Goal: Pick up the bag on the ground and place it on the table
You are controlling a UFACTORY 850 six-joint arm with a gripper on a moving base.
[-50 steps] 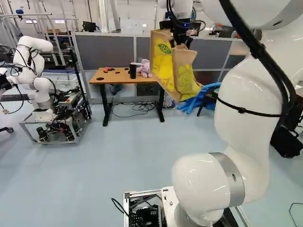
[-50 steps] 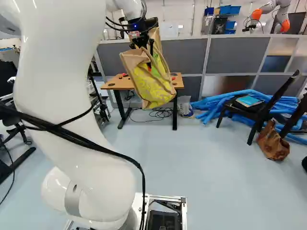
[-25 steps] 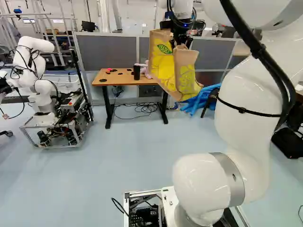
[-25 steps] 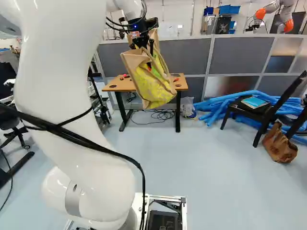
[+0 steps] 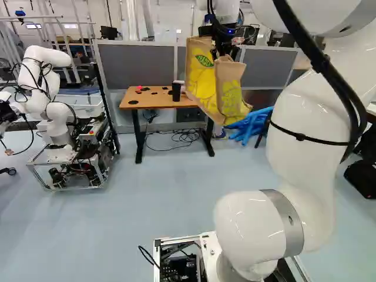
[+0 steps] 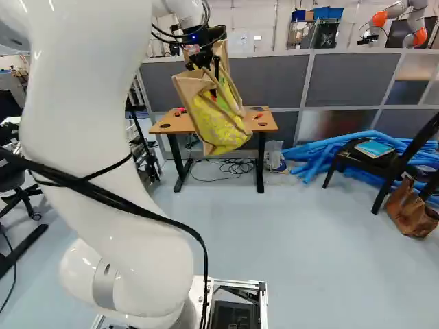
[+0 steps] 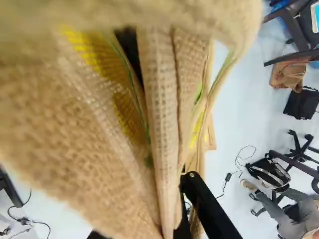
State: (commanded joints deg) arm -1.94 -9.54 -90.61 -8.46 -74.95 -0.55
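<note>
The claw (image 6: 204,67) is black; the bag (image 5: 202,76) below it, woven tan with yellow and green patches. Beyond the claw, the table (image 5: 155,102) is orange-brown, seemingly spotted black.

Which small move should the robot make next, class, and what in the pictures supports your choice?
Probably drive the base a little toward the table, keeping the bag raised. The gripper already holds the bag clear of the floor, but the table still stands well ahead, with floor between, so lowering now would likely miss it.
</note>
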